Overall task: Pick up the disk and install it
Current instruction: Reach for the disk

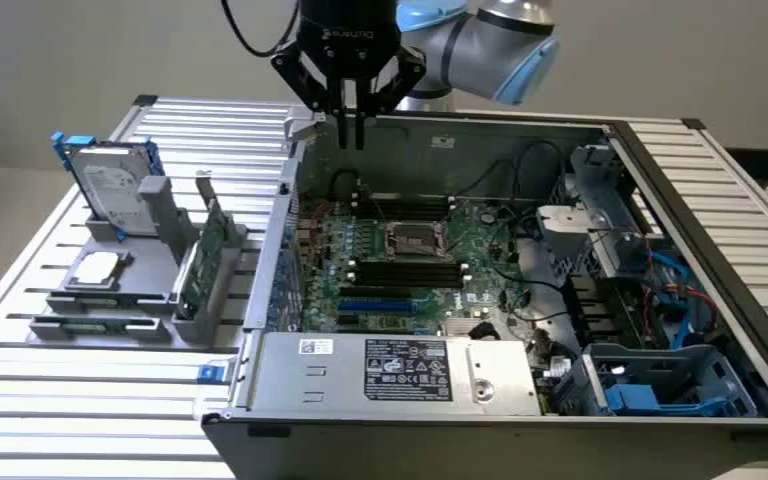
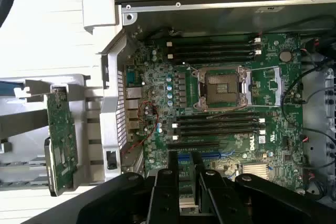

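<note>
A slatted metal table (image 1: 51, 400) carried an open computer case (image 1: 491, 445). The gripper (image 1: 352, 135) hung above the case's far wall, its fingers narrowly parted and holding nothing. The disk (image 1: 104, 185) stood upright in a grey rack (image 1: 144, 265) at the exterior view's left, well apart from the gripper.

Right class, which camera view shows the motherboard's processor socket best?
The wrist view: the processor socket is seen straight on, with its metal frame clear. The exterior view shows it at a slant, from farther off.
</note>
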